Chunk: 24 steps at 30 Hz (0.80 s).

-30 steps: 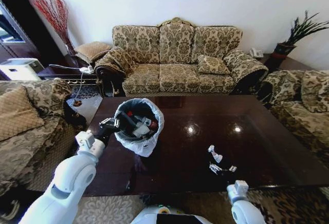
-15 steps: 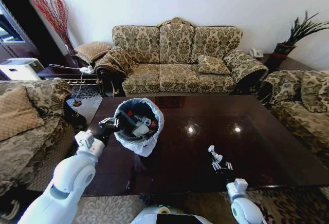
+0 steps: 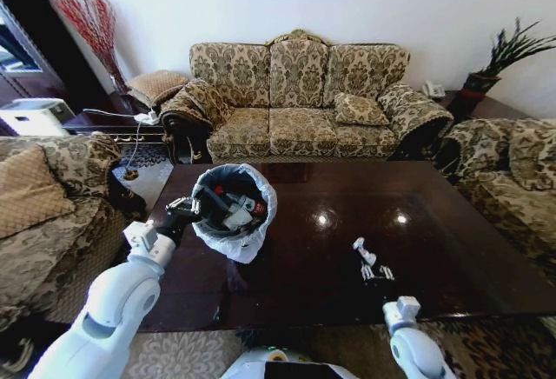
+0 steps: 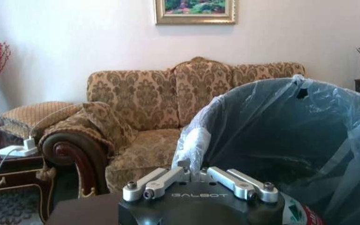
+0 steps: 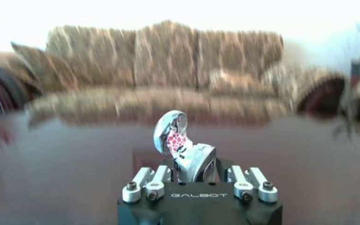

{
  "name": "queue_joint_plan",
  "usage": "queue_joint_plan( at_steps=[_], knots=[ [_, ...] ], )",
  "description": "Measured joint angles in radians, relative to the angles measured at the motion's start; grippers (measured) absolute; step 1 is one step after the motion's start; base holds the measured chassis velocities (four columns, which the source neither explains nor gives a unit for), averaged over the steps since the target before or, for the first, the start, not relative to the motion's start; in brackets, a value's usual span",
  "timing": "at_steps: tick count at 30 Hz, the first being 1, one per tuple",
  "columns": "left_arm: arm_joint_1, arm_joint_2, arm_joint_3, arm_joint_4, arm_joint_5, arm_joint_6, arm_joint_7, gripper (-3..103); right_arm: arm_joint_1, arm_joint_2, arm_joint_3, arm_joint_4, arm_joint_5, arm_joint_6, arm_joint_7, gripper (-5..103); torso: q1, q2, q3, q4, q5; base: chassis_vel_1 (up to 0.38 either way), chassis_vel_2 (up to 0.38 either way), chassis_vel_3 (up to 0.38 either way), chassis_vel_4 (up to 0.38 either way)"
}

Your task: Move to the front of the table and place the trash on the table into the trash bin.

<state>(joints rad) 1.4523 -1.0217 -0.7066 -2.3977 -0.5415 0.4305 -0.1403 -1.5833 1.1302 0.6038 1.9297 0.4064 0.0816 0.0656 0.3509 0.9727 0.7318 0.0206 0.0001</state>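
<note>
My arms are glossy white shells with rounded joints and boxy white wrist blocks. Each gripper, the left gripper and the right gripper, has a black body lettered GALBOT, silver linkage bars and dark screws.

Bare table right of trash bin; wrapper near front edge.

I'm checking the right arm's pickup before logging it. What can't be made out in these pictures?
- Right gripper: its fingertips are hidden behind the wrapper in the right wrist view.
- Head view: the wrapper is too small to read.
</note>
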Motion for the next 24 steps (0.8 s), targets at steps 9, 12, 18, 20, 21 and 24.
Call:
queue_joint_plan(
  at_steps=[9,12,18,20,21,24],
  knots=[
    [0.011,0.008,0.014,-0.010,0.025,0.000,0.000,1,0.353,-0.372,-0.179,0.369,0.366,-0.253,0.196,37,0.000,0.000,0.000,0.0008,-0.0001,0.000,0.000,0.000,0.000],
    [0.013,0.016,0.011,-0.013,0.025,0.002,-0.001,1,0.535,-0.484,-0.329,0.418,0.517,-0.281,0.224,37,0.000,0.000,0.000,0.0011,-0.0001,0.000,0.000,0.000,0.000],
    [-0.032,0.046,0.051,0.017,0.018,0.011,0.010,1,0.748,-0.696,-0.462,0.459,0.675,-0.304,0.119,37,0.000,0.000,0.000,-0.0002,-0.0005,0.000,0.000,0.000,0.000],
    [-0.041,0.053,0.063,0.026,0.018,0.011,0.017,1,0.752,-0.720,-0.466,0.461,0.682,-0.303,0.101,37,0.000,0.000,0.000,-0.0004,-0.0003,0.000,0.000,0.000,0.000],
    [-0.055,0.062,0.084,0.039,0.018,0.011,0.022,1,0.754,-0.753,-0.469,0.465,0.691,-0.297,0.075,37,0.000,0.000,0.000,-0.0003,0.0001,0.000,0.000,0.000,0.000],
    [-0.078,0.076,0.123,0.064,0.018,0.012,0.028,1,0.780,-0.795,-0.488,0.475,0.718,-0.283,0.017,37,0.000,0.000,0.000,-0.0005,0.0000,0.000,0.000,0.000,0.000]
  ],
)
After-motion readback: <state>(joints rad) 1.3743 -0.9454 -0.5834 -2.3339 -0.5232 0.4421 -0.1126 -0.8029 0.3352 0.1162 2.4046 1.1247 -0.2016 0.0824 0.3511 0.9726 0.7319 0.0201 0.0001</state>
